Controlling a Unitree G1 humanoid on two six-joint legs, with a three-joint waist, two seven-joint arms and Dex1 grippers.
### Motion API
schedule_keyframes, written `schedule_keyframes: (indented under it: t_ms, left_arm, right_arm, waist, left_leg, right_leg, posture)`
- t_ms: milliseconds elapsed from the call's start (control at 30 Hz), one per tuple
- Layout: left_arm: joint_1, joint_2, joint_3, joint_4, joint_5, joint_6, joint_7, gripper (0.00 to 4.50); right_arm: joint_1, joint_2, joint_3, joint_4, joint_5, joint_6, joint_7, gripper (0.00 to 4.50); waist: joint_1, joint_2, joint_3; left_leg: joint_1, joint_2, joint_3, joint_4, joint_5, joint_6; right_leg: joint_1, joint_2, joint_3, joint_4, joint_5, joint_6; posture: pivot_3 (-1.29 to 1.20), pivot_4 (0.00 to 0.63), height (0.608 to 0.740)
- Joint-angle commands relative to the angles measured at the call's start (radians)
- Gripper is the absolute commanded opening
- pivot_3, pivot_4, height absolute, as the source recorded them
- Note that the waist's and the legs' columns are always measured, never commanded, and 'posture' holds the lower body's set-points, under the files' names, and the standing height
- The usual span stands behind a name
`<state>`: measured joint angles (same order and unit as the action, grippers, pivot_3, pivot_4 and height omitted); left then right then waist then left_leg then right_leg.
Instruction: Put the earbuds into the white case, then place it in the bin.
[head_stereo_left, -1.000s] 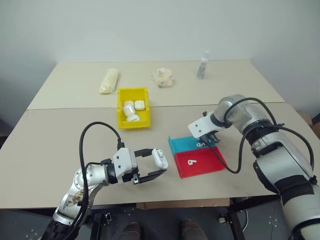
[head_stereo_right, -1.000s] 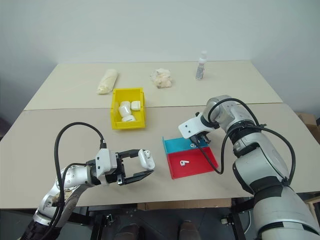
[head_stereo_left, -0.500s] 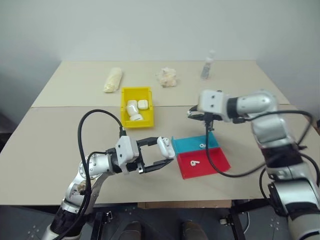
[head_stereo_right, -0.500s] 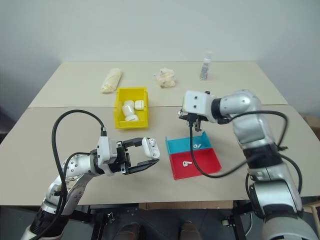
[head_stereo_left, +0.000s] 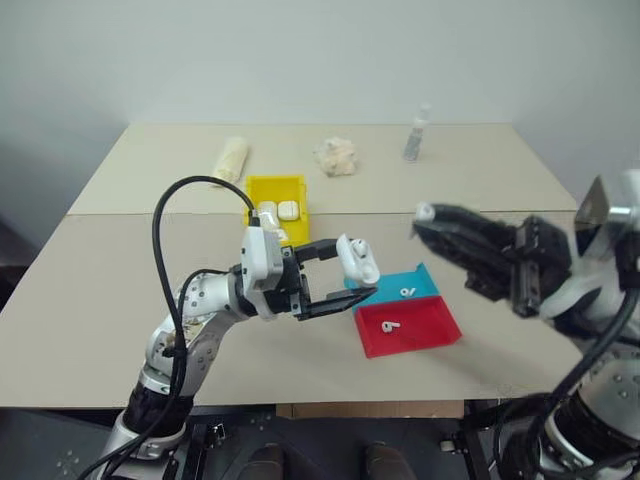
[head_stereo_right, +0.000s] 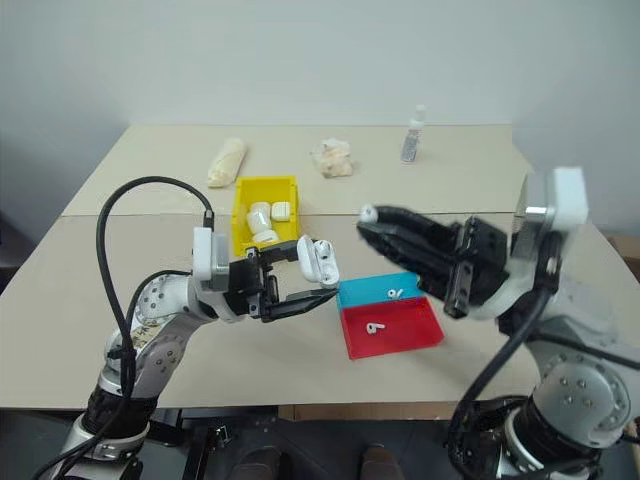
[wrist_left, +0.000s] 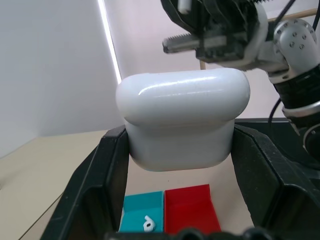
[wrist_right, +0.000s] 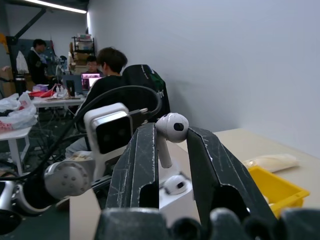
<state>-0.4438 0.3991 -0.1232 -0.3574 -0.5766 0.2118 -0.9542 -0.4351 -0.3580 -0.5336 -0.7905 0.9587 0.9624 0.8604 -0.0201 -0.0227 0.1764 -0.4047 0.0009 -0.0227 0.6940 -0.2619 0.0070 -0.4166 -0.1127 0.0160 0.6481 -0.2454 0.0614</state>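
Open air between the 2 raised tools – tray (head_stereo_left: 408, 328) lies below them.

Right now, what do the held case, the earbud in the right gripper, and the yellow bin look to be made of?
The white case in the left gripper looks like glossy hard plastic: a bright streak runs along its lid. The earbud pinched in the right gripper seems the same smooth, shiny white plastic. The bin looks like opaque moulded plastic, with a duller, even yellow finish.
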Motion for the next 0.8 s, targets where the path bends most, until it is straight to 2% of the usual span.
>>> schedule_keyframes:
  t_ms: [33,333,800]
  left_arm:
    - [-0.014,-0.007,0.008,-0.039,-0.020,-0.004,-0.006,2.76]
    - [0.004,-0.004,0.003,-0.049,-0.009,-0.004,-0.008,2.76]
    - [-0.008,-0.017,0.000,-0.037,0.003,-0.013,-0.011,2.76]
  right_arm:
    - [0.025,-0.029,0.062,-0.035,0.031,-0.086,-0.039,0.65]
    - [0.091,-0.109,0.199,0.014,-0.010,-0.228,-0.049,0.65]
    - [0.128,-0.193,0.300,0.055,-0.036,-0.336,-0.070,0.65]
  waist:
    - [-0.001,0.000,0.000]
    - [0.006,0.000,0.000]
    - [0.007,0.000,0.000]
  left_leg:
    - [0.000,0.000,0.000,0.000,0.000,0.000]
    - [0.005,0.000,-0.001,0.000,-0.001,0.001]
    - [0.007,0.000,-0.001,0.000,-0.001,0.001]
  right_leg:
    - [0.000,0.000,0.000,0.000,0.000,0.000]
    - [0.008,0.000,-0.002,-0.002,0.000,0.000]
    - [0.011,0.000,-0.002,-0.006,0.000,0.000]
  posture:
    - [0.00,0.150,0.740]
    - [0.00,0.150,0.740]
    - [0.00,0.150,0.740]
